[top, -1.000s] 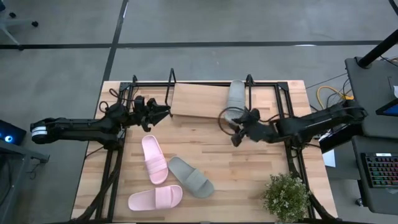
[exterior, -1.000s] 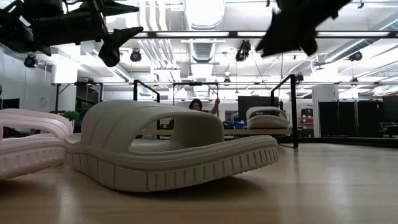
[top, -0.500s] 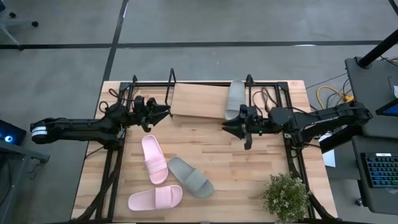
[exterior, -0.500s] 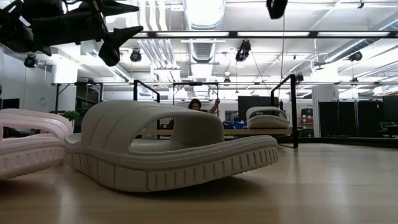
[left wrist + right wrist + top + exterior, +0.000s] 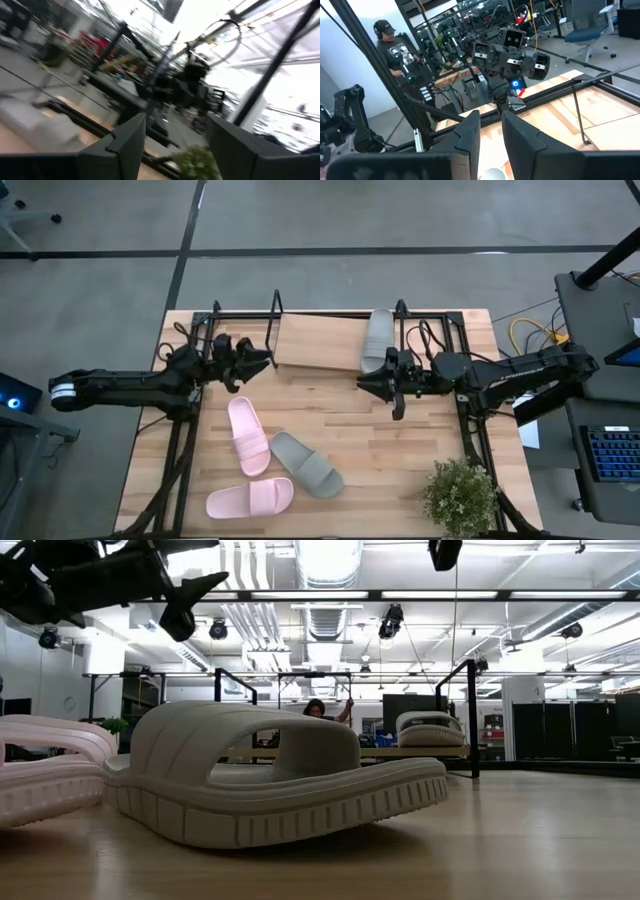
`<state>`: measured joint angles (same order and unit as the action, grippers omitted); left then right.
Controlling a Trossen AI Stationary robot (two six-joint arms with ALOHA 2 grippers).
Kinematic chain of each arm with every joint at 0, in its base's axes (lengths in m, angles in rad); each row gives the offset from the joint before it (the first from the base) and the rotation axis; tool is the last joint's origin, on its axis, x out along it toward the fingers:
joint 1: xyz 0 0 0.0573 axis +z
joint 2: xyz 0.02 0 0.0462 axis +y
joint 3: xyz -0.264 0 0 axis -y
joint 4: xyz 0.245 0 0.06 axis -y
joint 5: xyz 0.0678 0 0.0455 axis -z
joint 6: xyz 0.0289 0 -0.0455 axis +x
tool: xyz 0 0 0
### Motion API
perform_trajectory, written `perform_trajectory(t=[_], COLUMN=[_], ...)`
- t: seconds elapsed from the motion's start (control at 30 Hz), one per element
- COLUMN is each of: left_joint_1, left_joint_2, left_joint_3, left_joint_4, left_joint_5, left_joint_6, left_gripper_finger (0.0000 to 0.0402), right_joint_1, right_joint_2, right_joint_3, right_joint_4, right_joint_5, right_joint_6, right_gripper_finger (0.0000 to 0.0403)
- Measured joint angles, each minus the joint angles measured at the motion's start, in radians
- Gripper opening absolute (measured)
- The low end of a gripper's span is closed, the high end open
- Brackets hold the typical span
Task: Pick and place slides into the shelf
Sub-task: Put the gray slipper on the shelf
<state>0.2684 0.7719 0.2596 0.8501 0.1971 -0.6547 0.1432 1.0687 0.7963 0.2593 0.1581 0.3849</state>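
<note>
The shelf's light wood board (image 5: 315,343) stands at the table's far edge between thin black uprights. One grey slide (image 5: 378,338) (image 5: 430,728) lies sole-down on the board's right end. The other grey slide (image 5: 307,464) (image 5: 270,780) and the two pink slides (image 5: 248,436) (image 5: 250,498) rest on their soles on the table near its front. My right gripper (image 5: 368,383) (image 5: 491,140) hovers just in front of the shelved grey slide, its fingers a little apart and empty. My left gripper (image 5: 262,361) (image 5: 175,145) hangs open beside the shelf's left end, high in the low view (image 5: 215,565).
A potted plant (image 5: 460,495) stands at the table's near right corner. Black frame rails (image 5: 180,450) run along both table sides. A person (image 5: 395,50) stands beyond the table. Bare tabletop lies between the shelf and the three slides.
My right gripper has risen from beside the shelved grey slide, almost leaving the top of the low view, and has levelled out, drawing slightly toward the table's left. The grey slide stays on the shelf. My left gripper has tipped up a little.
</note>
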Motion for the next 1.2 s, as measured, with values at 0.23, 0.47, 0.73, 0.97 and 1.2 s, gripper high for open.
perform_trajectory(t=[0.23,0.47,0.73,0.97,1.2], left_joint_1=[-0.001,-0.001,-0.002,-0.003,-0.03], left_joint_2=[-0.011,-0.014,-0.005,0.005,0.011], left_joint_3=[0.055,0.252,0.548,0.711,0.684], left_joint_4=[0.077,0.001,-0.676,-1.068,-1.156], left_joint_5=[0.155,0.224,0.274,0.278,0.288], left_joint_6=[-0.099,-0.024,0.204,0.237,0.06], left_gripper_finger=[0.0192,0.0192,0.0192,0.0192,0.0192], right_joint_1=[0.0,0.0,0.0,-0.002,-0.011], right_joint_2=[0.0,0.0,0.0,0.0,0.0], right_joint_3=[0.0,0.0,0.0,0.0,0.0], right_joint_4=[-0.001,0.0,0.0,-0.001,-0.003], right_joint_5=[0.0,0.001,0.088,0.24,0.247], right_joint_6=[-0.019,-0.019,-0.02,-0.034,-0.053], right_gripper_finger=[0.0076,0.0077,0.0069,0.0078,0.0088])
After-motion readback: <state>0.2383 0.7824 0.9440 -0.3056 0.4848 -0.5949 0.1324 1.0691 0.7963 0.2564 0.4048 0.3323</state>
